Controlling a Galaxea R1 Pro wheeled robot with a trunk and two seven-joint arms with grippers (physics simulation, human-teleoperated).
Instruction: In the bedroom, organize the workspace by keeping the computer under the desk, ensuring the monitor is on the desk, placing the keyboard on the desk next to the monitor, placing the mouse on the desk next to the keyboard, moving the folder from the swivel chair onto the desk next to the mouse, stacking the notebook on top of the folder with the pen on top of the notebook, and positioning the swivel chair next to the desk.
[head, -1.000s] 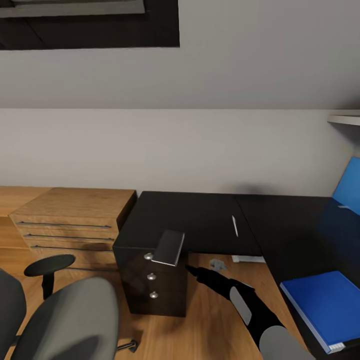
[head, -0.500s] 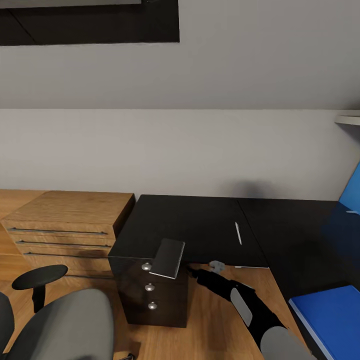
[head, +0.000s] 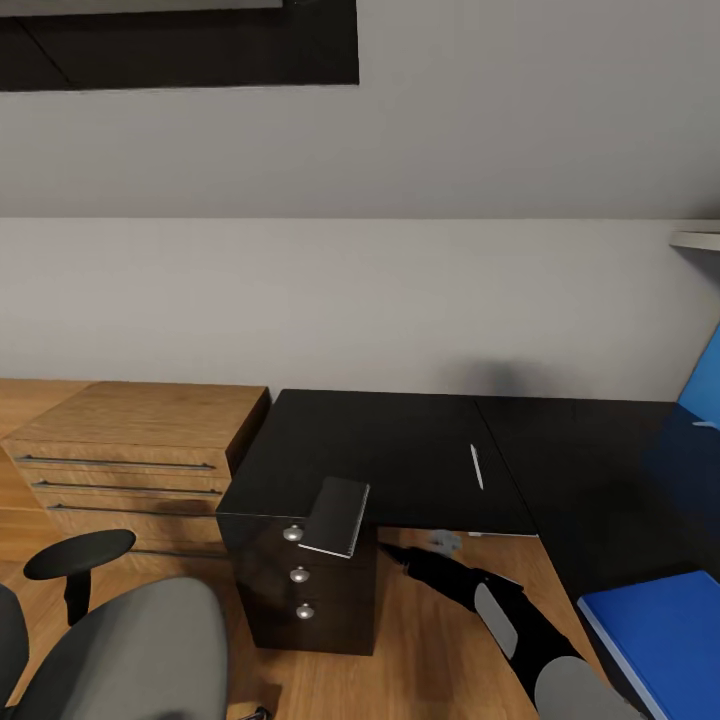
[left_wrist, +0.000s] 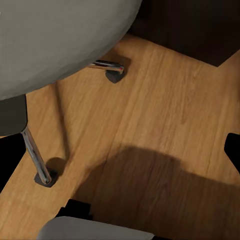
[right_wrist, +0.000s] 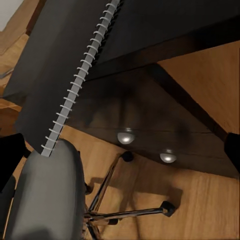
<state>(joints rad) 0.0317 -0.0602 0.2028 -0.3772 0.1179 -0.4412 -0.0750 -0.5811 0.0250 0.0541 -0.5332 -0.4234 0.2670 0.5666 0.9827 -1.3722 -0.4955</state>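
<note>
Note the notebook (head: 335, 517) tipped on the near corner of the desk (head: 400, 450), overhanging the drawers (head: 300, 574), likely within reach for a lift. Just beside it, see the right gripper (head: 390, 552) low over the floor, fingers apparently spread and grasping nothing. Farther along the desktop, spot the pen (head: 477, 466) lying flat, and well apart the folder (head: 660, 630), presumably placed to receive the stack. Nearer, find the swivel chair (head: 130, 650), with the left gripper (left_wrist: 120, 160) apparently released above its base.
</note>
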